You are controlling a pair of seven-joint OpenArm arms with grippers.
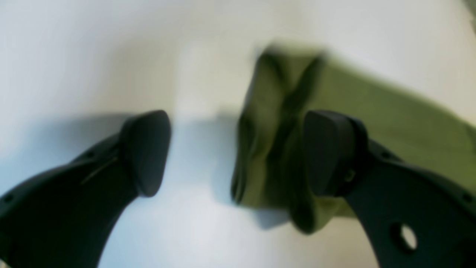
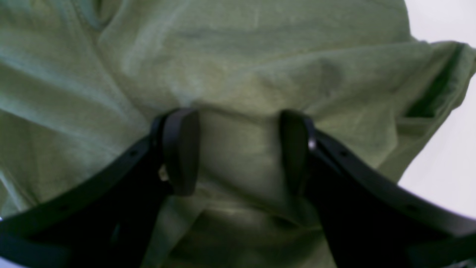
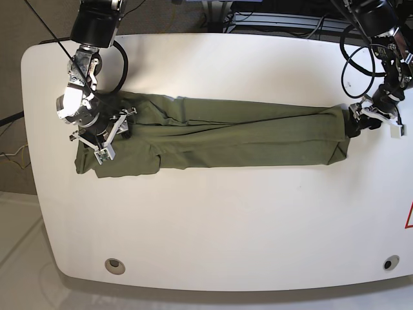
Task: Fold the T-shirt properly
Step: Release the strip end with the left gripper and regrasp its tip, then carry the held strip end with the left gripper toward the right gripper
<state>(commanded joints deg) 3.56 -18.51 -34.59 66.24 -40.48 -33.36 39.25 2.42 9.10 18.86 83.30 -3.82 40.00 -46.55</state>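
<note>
Fingers [image 2: 181, 149] of right gripper [image 2: 238, 152] are spread w/ cloth between; left gripper [image 1: 238, 152] is held open at hem. T-shirt [image 3: 213, 132] is laid 9-to-3 on table [image 3: 213, 219]. Both ends should be pinched evenly, lifted together.

The base view looks straight down from overhead on the whole table [image 3: 213, 226]. Each wrist view sits close behind its claw, facing the T-shirt [image 3: 219, 132], which all three views share.
</note>
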